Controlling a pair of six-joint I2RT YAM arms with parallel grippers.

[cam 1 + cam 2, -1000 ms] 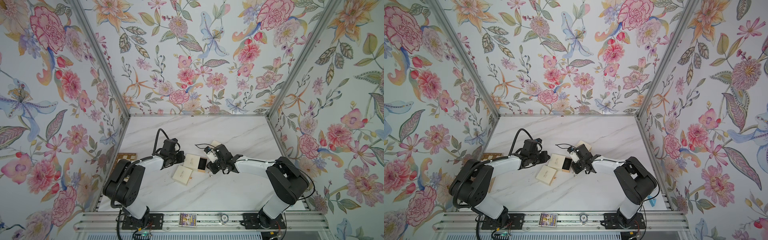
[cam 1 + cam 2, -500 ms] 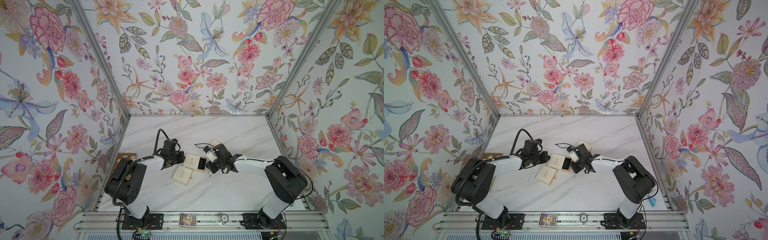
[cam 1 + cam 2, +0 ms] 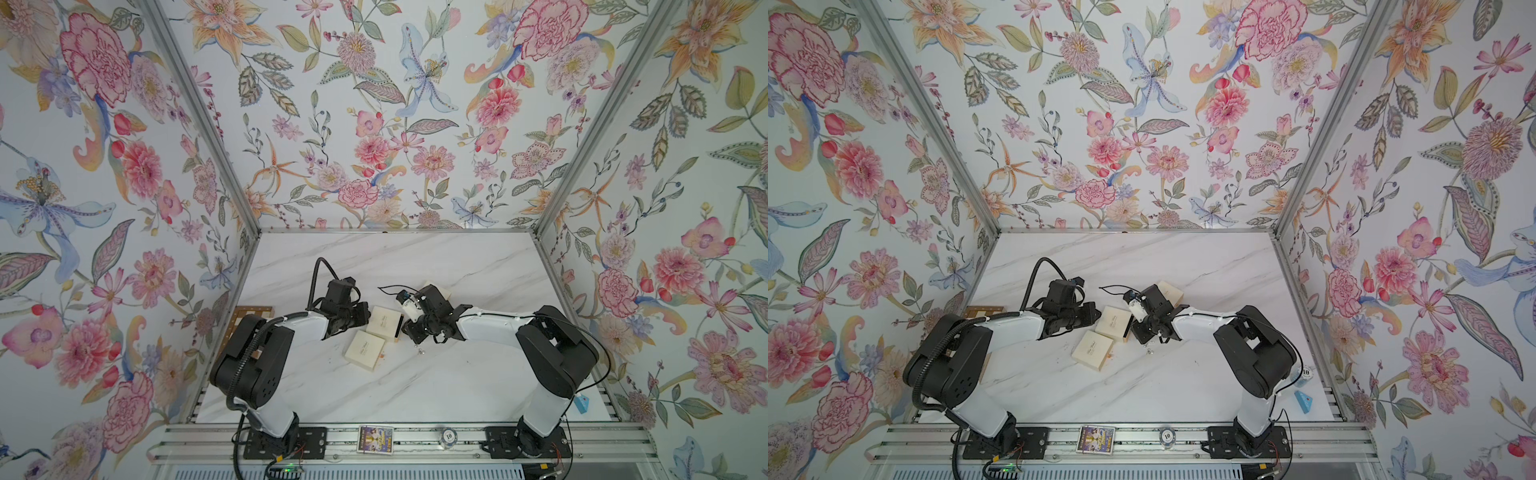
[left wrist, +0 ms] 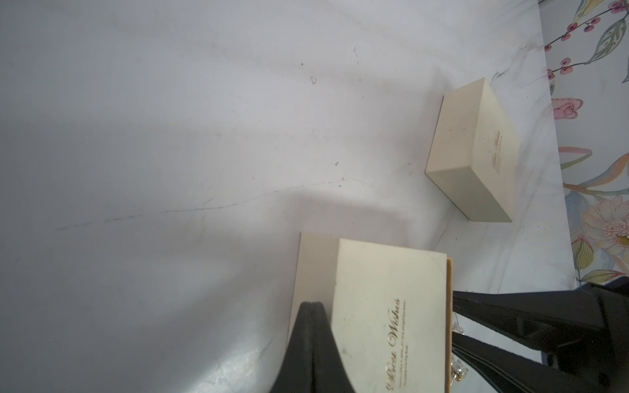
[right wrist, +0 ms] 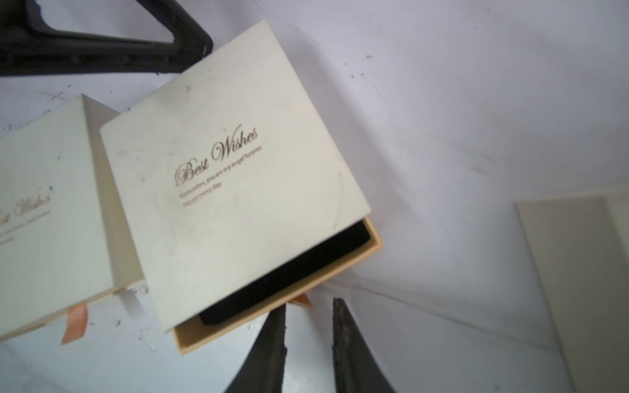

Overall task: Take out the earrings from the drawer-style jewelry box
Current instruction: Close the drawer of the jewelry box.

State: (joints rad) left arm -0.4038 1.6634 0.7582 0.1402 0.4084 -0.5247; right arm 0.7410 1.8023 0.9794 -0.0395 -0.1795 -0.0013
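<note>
Barely visible — tiny silvery-white bead-like earrings [image 4: 457, 369], lying on the white marble table [image 3: 415, 386] just beside the tan cardboard drawer [image 5: 238, 313], pulled partly out of the cream square "Best Wishes" jewelry box [image 5: 235, 177]. Facing that open end, right gripper [image 5: 308, 306], jaws slightly apart and empty. At the opposite side, left gripper [image 4: 311, 306], closed tight — holding nothing. Just alongside, second cream box [image 5: 47, 217].

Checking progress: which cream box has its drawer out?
The middle box: black lining shows at its open end; the front box and back box look shut.
</note>
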